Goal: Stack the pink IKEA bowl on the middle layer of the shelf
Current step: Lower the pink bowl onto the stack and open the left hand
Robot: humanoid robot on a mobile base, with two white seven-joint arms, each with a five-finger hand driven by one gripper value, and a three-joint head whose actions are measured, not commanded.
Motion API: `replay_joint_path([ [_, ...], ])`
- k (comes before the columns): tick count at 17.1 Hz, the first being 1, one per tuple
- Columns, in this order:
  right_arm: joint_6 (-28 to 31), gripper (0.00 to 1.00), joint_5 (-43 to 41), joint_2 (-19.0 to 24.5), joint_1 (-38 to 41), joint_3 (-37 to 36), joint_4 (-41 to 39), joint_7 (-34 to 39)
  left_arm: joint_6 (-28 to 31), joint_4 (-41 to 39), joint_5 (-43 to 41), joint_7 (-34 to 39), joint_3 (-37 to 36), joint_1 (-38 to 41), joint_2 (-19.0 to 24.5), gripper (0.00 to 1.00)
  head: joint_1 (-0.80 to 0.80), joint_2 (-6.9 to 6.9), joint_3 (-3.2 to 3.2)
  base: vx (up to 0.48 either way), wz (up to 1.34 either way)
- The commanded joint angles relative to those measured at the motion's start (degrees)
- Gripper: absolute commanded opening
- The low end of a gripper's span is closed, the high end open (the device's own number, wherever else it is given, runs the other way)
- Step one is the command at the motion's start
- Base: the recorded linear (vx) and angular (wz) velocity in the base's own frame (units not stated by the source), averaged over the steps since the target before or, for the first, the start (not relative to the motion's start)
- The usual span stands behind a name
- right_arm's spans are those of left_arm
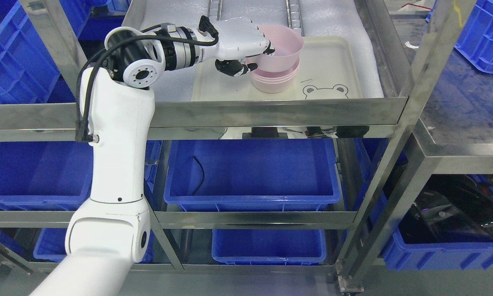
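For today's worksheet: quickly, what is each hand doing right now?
Left hand: closed on the top pink bowl, which is just above the stack.
Right hand: not in view.

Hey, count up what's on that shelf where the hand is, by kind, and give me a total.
Pink plastic bowls: 4, three nested, the one above gripped by the left hand
Cream plastic tray with a bear drawing: 1
Total: 5

Head camera looks down, near, onto steel shelf (271, 111).
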Motion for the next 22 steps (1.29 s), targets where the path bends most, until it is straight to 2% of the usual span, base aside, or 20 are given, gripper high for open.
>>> replay_joint_path([
  [1,0.0,1.0,-0.1,-1.0,0.0,0.3,-1.0,0.0,0.0,5.6,-3.9,0.3,-2.0,-0.9,-0.6,0.05,0.0,0.0,0.0,-0.01,0.04],
  [8,0.0,1.0,-0.1,-1.0,0.0,0.2,-1.0,0.0,0.0,8.4,-5.9,4.4,-2.4,-2.3,-0.6,0.06,0.0,0.0,0.0,-0.001,0.0],
  [13,0.0,1.0,-0.1,-1.0,0.0,0.3,-1.0,0.0,0.0,8.6,-7.2,4.8,-2.4,-2.2,-0.6,0.11,0.0,0.0,0.0,0.001,0.02],
  [15,0.0,1.0,0.0,-1.0,0.0,0.3,-1.0,0.0,0.0,8.9,-7.1,4.9,-2.3,-2.1,-0.6,0.29,0.0,0.0,0.0,0.003,-0.03],
  [16,0.0,1.0,-0.1,-1.0,0.0,0.3,-1.0,0.0,0.0,8.9,-7.2,4.9,-2.2,-2.1,-0.6,0.44,0.0,-0.01,0.0,0.002,-0.02],
  [18,0.0,1.0,0.0,-1.0,0.0,0.2,-1.0,0.0,0.0,8.9,-7.1,4.9,-1.9,-2.0,-0.6,0.51,0.0,-0.01,0.0,0.0,0.0],
  [22,0.0,1.0,0.0,-1.0,0.0,0.3,-1.0,0.0,0.0,7.2,-5.5,4.9,2.0,-2.4,-0.6,0.79,0.0,-0.01,0.0,-0.001,0.0],
])
